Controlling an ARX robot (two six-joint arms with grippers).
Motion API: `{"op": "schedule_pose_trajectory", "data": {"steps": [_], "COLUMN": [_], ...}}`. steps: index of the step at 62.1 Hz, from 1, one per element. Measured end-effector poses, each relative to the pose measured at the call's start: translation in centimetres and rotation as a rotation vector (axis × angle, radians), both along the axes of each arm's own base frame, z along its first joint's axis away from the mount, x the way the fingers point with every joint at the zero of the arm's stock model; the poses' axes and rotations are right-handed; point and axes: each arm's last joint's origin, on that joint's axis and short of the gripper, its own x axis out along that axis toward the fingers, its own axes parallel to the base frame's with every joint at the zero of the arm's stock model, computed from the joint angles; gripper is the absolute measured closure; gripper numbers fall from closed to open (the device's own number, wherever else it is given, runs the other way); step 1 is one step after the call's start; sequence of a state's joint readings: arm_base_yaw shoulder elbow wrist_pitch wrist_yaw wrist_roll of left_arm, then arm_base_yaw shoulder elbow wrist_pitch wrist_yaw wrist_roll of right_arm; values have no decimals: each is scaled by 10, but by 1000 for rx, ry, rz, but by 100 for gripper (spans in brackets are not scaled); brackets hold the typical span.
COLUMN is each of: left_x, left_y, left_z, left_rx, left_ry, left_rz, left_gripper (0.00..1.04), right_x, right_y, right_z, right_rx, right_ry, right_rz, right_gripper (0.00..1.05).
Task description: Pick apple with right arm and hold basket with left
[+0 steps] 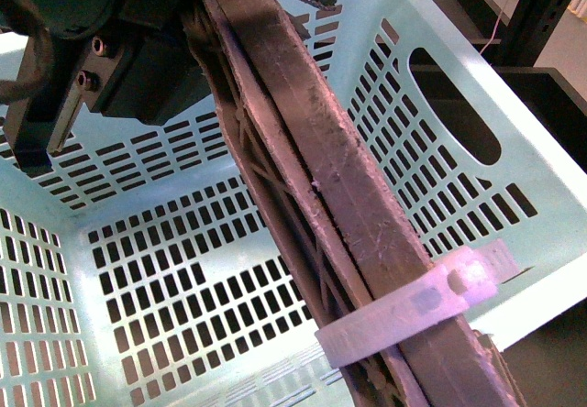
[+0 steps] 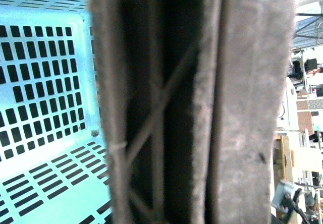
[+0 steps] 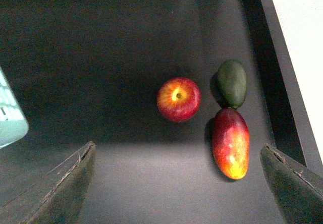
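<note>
In the front view the left gripper [image 1: 101, 68] sits at 10 o'clock by the upper end of the brown handle [image 1: 321, 178]. The handle crosses the basket [image 1: 440, 178] from 12 to 5 o'clock, bound low by a white zip tie [image 1: 413, 302]. Whether the jaws clamp it I cannot tell. The right gripper [image 3: 176, 151] hangs over the dark table [image 3: 101, 57] with jaws spread wide. The apple [image 3: 178, 99] lies at their 12 o'clock, likely lined up for a descent, with a red-yellow fruit [image 3: 230, 143] just beside it.

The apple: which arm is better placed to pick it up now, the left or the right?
Right. In its wrist view the apple lies free ahead of its open fingers. The left gripper is up at the handle of the basket.
</note>
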State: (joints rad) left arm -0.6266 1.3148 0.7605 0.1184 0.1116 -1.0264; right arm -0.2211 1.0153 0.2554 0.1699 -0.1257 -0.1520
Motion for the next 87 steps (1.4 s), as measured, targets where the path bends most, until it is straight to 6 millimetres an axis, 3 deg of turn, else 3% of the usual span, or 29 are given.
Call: {"op": "schedule_pose_trajectory", "data": {"steps": [16, 33, 41, 67, 87], "left_x": [0, 0, 0, 0, 0], "left_y": [0, 0, 0, 0, 0], "left_z": [0, 0, 0, 0, 0], "left_rx": [-1, -1, -1, -1, -1], "left_ry": [1, 1, 0, 1, 1], "left_rz": [-4, -3, -2, -3, -3], "left_gripper": [91, 91, 91, 91, 91], "right_x": [68, 117, 131, 176, 196], "right_y": [-5, -12, -12, -9, -18], "right_z": [-44, -104, -120, -144, -159], "right_rx": [13, -18, -22, -47, -48], "right_ry": [170, 340, 379, 417, 444], "right_rz": [17, -35, -40, -62, -116], "right_gripper": [9, 9, 9, 9, 9]}}
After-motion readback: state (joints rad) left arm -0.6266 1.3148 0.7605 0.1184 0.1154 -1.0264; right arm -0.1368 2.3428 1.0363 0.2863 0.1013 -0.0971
